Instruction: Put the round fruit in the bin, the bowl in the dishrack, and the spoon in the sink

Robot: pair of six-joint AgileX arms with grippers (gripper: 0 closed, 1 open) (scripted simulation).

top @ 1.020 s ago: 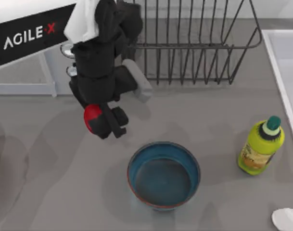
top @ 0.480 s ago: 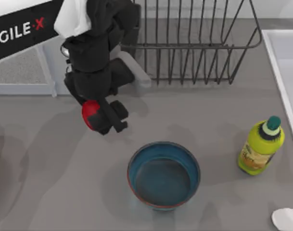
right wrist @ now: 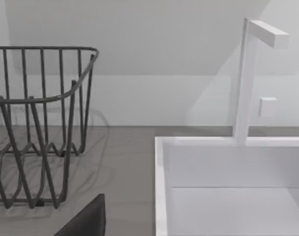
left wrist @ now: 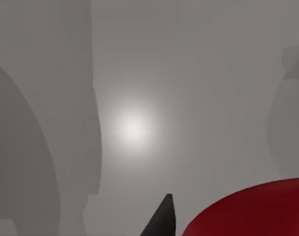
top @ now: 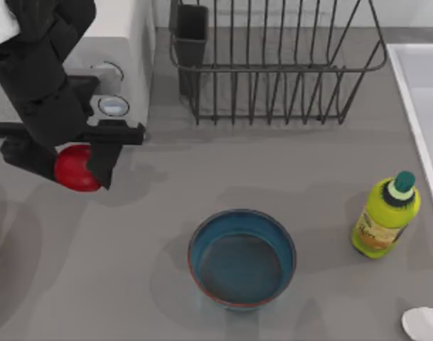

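My left gripper (top: 68,169) hangs above the table's left side, in front of the microwave, shut on the round fruit (top: 75,169), a glossy red ball. The left wrist view shows the fruit (left wrist: 252,211) beside one dark fingertip (left wrist: 161,222) over bare grey table. The deep blue bowl (top: 242,259) stands upright at front centre, well right of the gripper. The wire dishrack (top: 273,64) with its dark cutlery cup (top: 191,28) stands at the back. The white spoon (top: 424,323) lies at the front right corner. The sink (top: 424,85) lines the right edge. The bin is out of view.
A yellow-green bottle (top: 385,217) stands upright near the sink's rim. The white microwave (top: 124,42) with two round knobs sits at the back left. The right wrist view looks at the dishrack (right wrist: 41,123), the sink (right wrist: 228,191) and its faucet (right wrist: 245,78), with a dark part of my right gripper (right wrist: 88,221) low in it.
My left arm has swung to the left with the red fruit in its grip, uncovering the microwave's knobs and the rack's cutlery cup. Bowl, bottle and spoon have not moved.
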